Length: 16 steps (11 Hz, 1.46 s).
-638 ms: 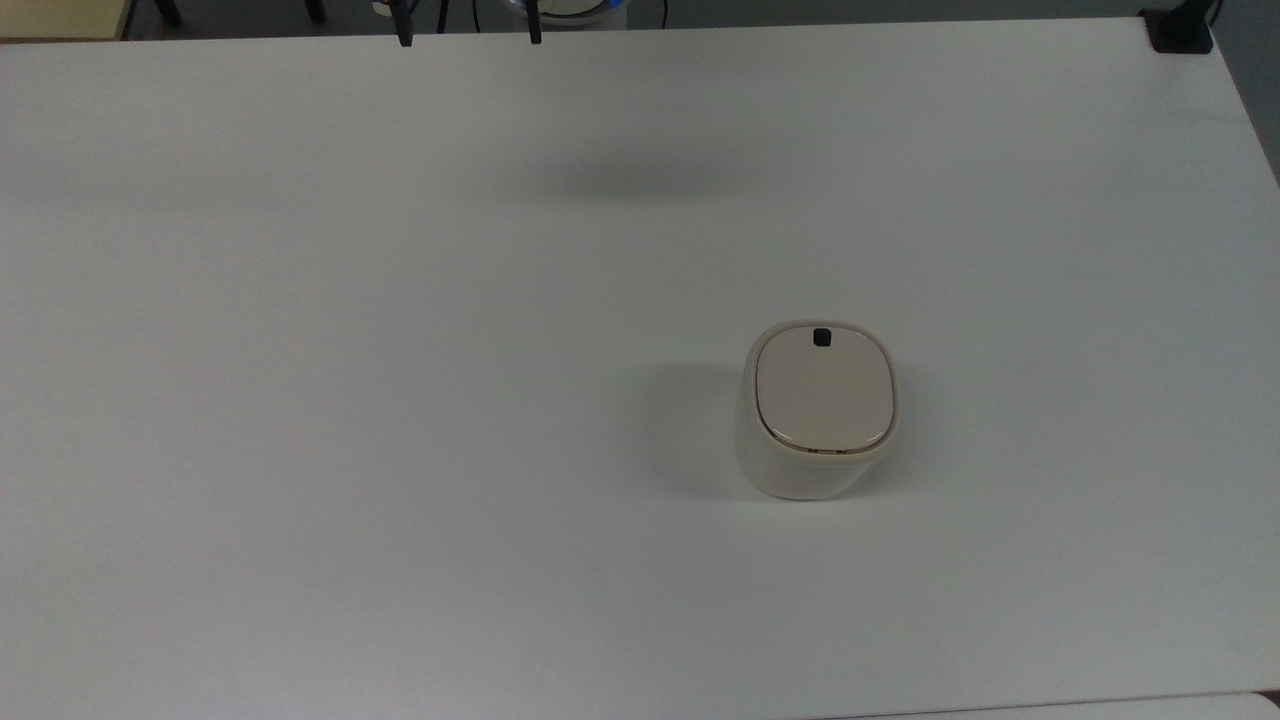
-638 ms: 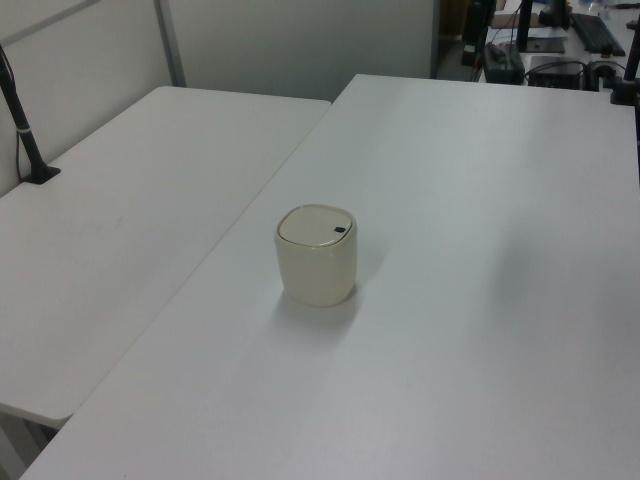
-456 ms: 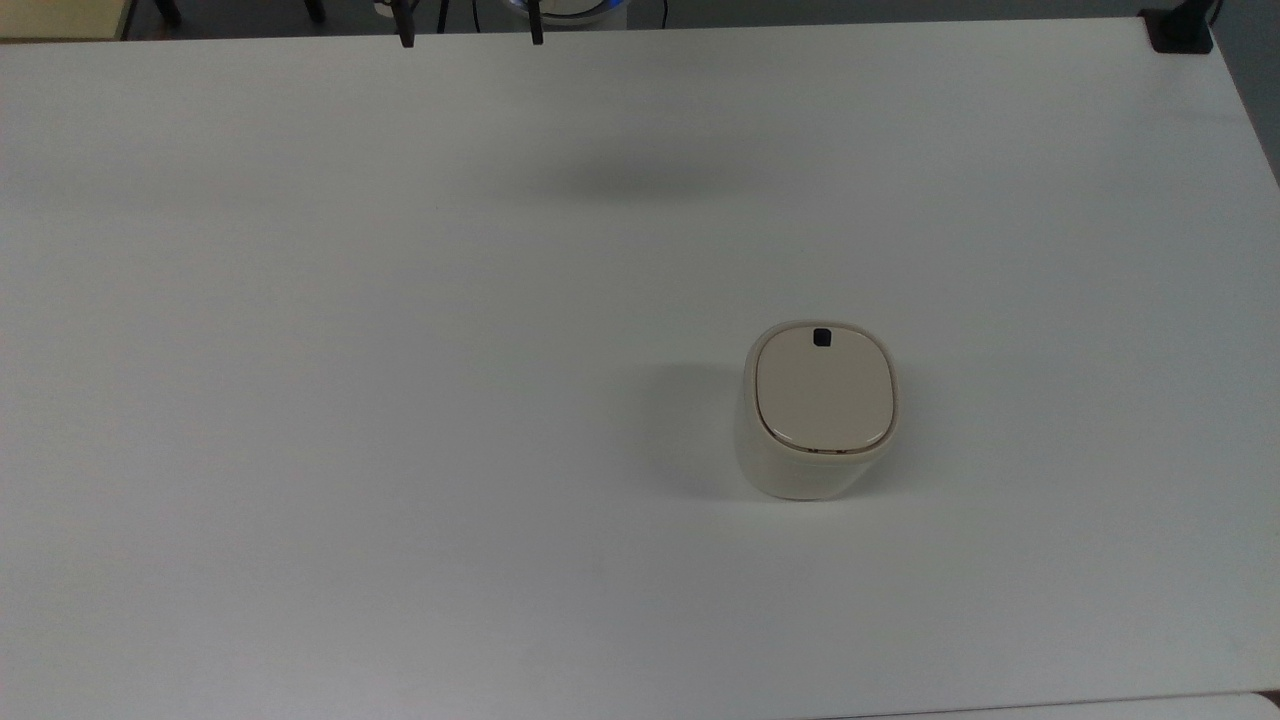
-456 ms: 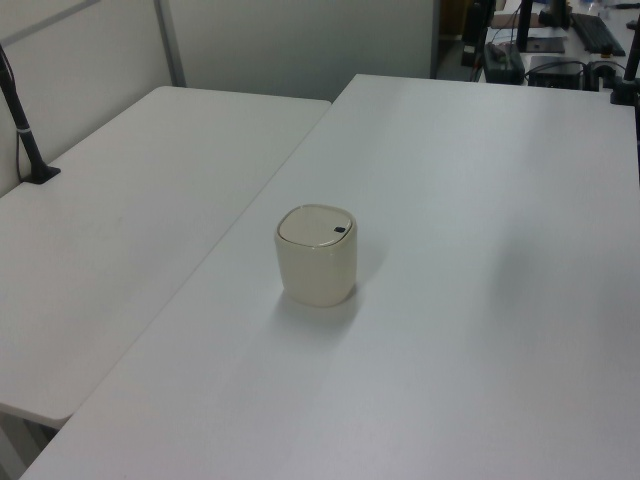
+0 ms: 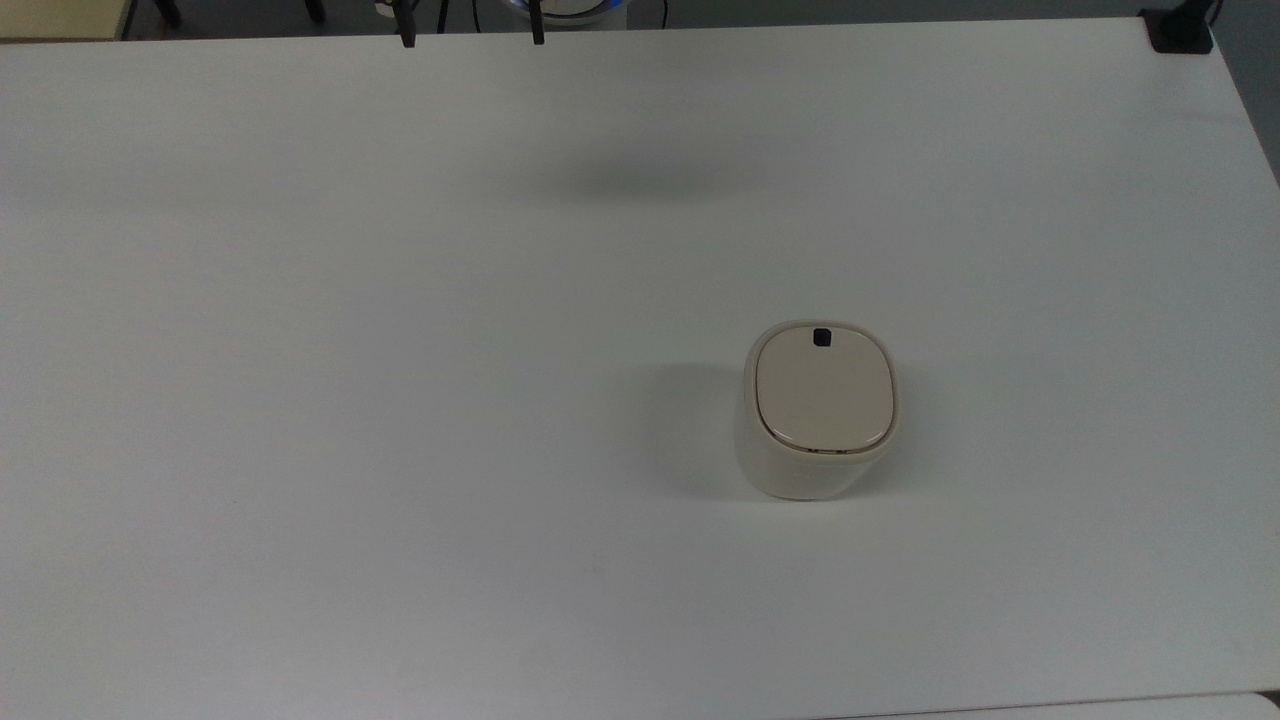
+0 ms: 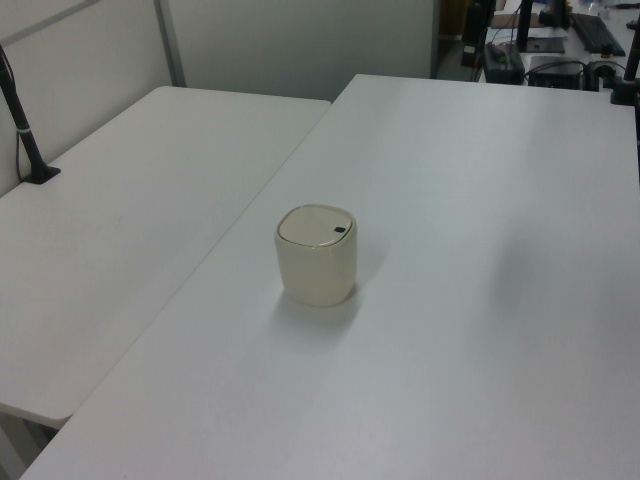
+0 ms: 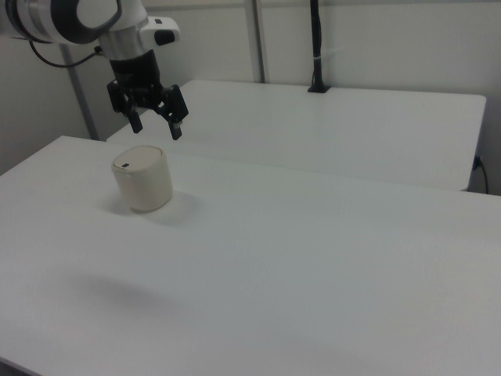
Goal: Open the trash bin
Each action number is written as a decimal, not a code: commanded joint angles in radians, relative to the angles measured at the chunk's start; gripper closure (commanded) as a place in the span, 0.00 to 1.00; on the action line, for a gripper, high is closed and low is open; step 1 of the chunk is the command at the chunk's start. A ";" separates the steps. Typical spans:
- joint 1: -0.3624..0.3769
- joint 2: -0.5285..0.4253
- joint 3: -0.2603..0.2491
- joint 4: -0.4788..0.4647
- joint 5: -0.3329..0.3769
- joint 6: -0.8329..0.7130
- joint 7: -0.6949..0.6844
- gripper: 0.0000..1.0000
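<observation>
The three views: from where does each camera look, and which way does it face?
Top view: high above the table, looking steeply down; the trash bin shows lid-up, its black button toward the picture's top.
Left view: raised, off one table end, looking along it at the trash bin.
Right view: lower, looking across the table from another side; the arm and open gripper appear above the trash bin in the picture, but hang well away from it.
All three views share the bin and table.

White rounded arm (image 7: 59,17) shells are seen with dark grey joint rings. A black gripper (image 7: 156,125) with two blocky black fingers (image 7: 176,125) is fitted, and a black cable is run behind.
</observation>
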 commanded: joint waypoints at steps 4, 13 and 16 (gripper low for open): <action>0.011 -0.001 -0.009 0.003 -0.002 -0.023 -0.025 0.00; 0.063 0.040 0.000 0.005 -0.002 -0.005 -0.050 0.05; 0.144 0.095 0.004 0.009 -0.002 0.154 0.230 0.23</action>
